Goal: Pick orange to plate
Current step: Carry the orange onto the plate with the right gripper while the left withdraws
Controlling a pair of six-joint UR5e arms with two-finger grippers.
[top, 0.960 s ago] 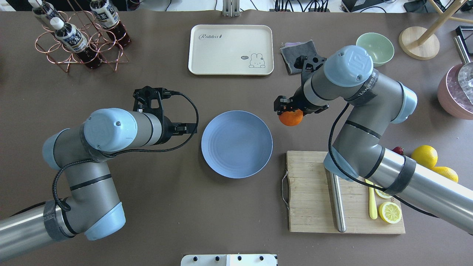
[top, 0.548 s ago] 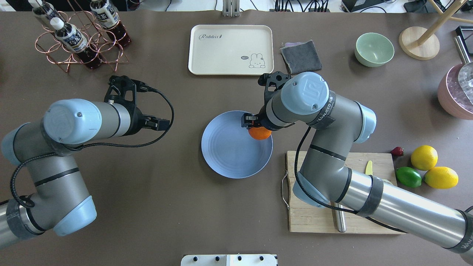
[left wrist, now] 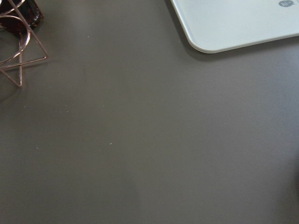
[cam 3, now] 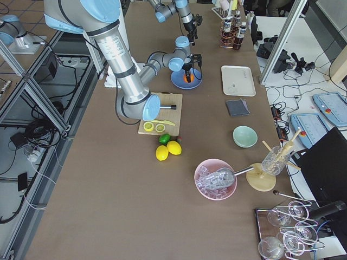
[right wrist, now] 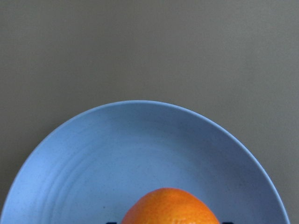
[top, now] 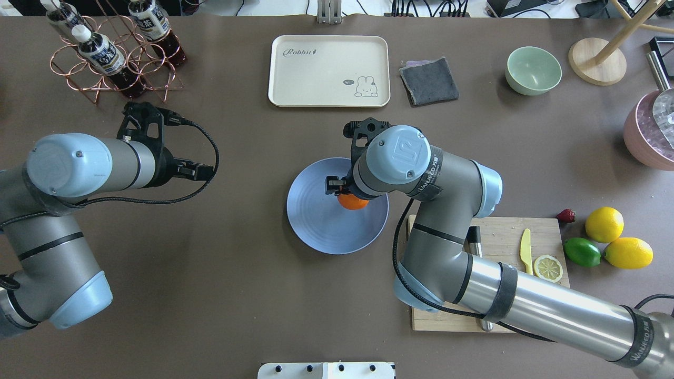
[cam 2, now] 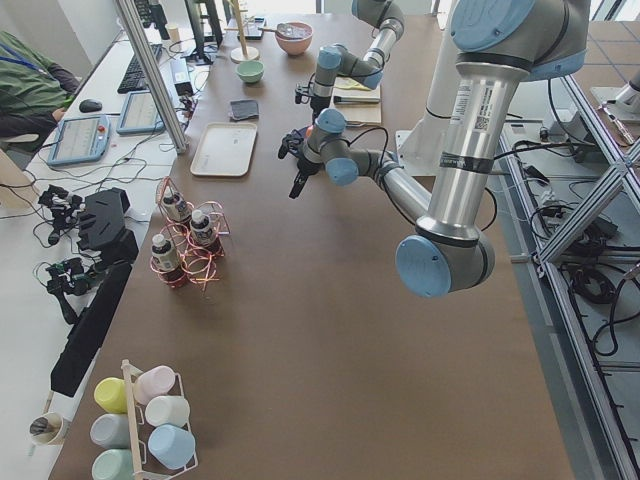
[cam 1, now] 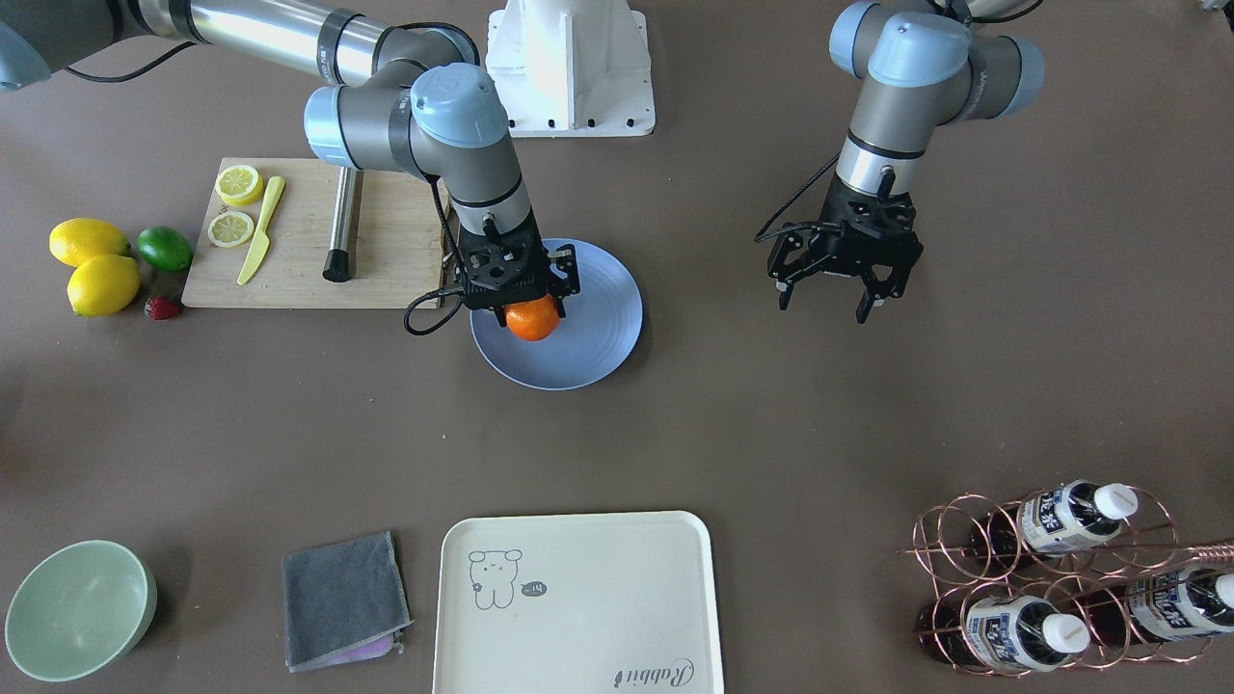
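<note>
A brown bench (top: pixel 237 295) fills the scene, with desks and monitors beyond its far edge. The right arm (top: pixel 453 176) reaches in over a wooden cutting board (cam 1: pixel 299 275), and its jaws are clamped on the orange (cam 1: pixel 533 321), one finger on each side. The fruit is over the light blue plate (top: pixel 316 226), inside the rim on the robot's right half. Whether it touches the plate or hangs just above it cannot be told.

The left arm (top: pixel 84 166) is well apart from the plate. Its jaws are spread wide and point down over bare bench.

A cream rabbit tray (top: pixel 329 71) lies at the far edge, with a copper wire bottle rack (top: pixel 105 68) to its left. To its right are a grey cloth (top: pixel 429 80) and a pale green bowl (top: pixel 533 70).

Beside the board sit two lemons (top: pixel 604 223), a lime (top: pixel 582 251) and a strawberry (top: pixel 566 215).
</note>
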